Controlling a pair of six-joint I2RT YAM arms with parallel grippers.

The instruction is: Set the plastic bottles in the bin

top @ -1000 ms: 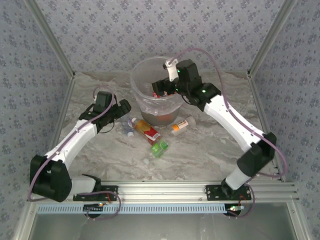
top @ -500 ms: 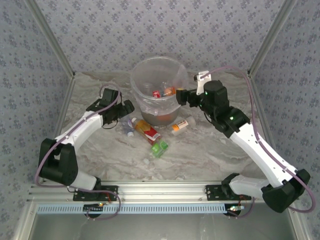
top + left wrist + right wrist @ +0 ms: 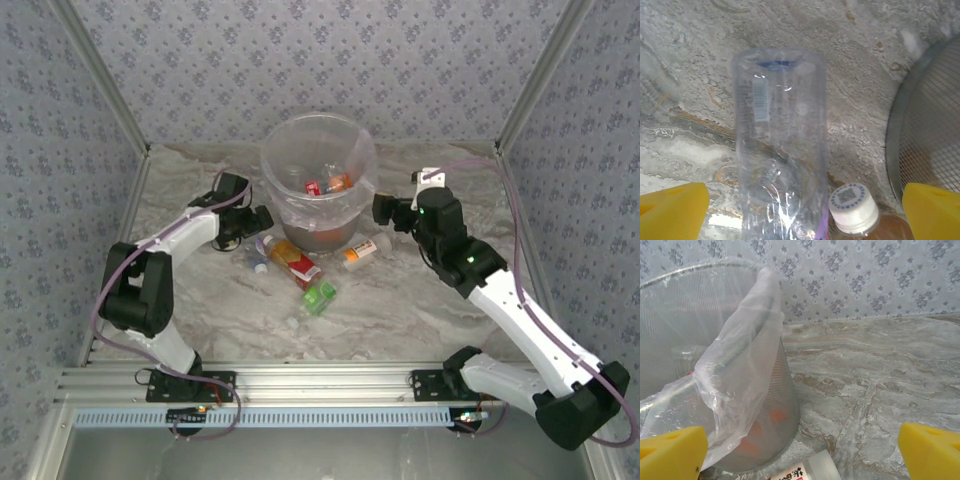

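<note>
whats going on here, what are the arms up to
Two robot arms are clearing plastic bottles off a table into the bin. A few bottles lie inside it, and other bottles lie on the table in front. The left gripper is open beside the bin, with a clear bottle lying between its fingers, not yet gripped. The right gripper is open and empty, just right of the bin.

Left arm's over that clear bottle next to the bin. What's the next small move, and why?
Probably lower the left gripper straight down, then close on the clear bottle. Its yellow fingers stand wide open on either side of the bottle, which lies flat on the table, ungrasped. Stay centred: a white-capped bottle lies close beside it.
</note>
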